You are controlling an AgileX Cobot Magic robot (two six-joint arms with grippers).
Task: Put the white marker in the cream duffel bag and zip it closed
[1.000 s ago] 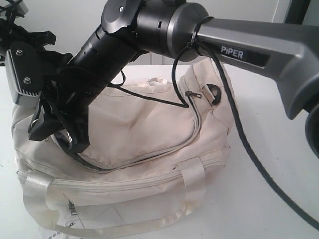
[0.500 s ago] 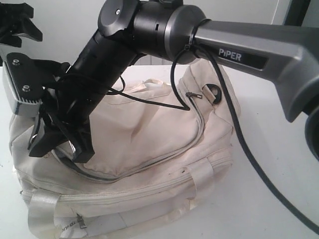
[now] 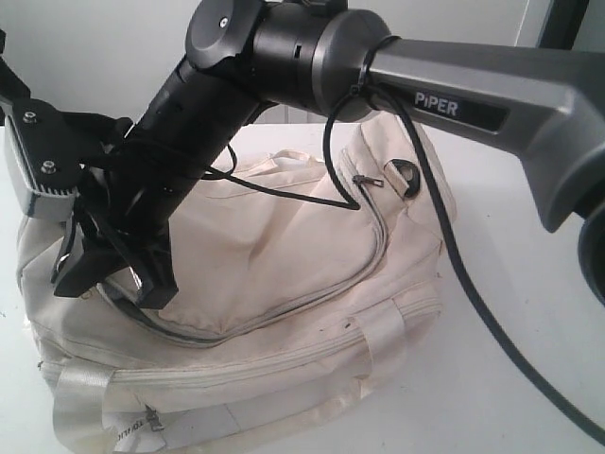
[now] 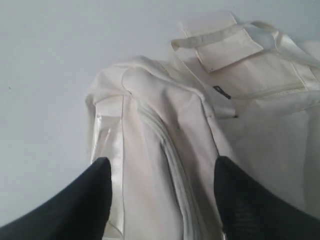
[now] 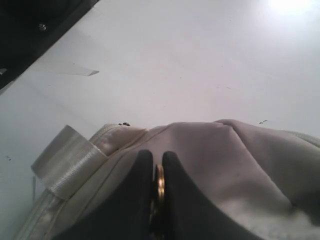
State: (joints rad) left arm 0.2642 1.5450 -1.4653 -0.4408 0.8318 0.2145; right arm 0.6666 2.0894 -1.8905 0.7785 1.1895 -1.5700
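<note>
On the worktop (image 3: 529,274), right end effector (image 5: 157,157) pinches the cream duffel bag (image 3: 284,236) by its brass zip pull (image 5: 159,184); left end effector (image 4: 162,167) hangs open above, black cable (image 3: 447,236) draped across.

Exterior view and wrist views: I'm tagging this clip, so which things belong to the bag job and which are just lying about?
Job: cream duffel bag; its zip pull, pinched by the right gripper; left gripper, open above the bag. The white marker is not in sight.
Just there: white table; the arm's black cable.
</note>
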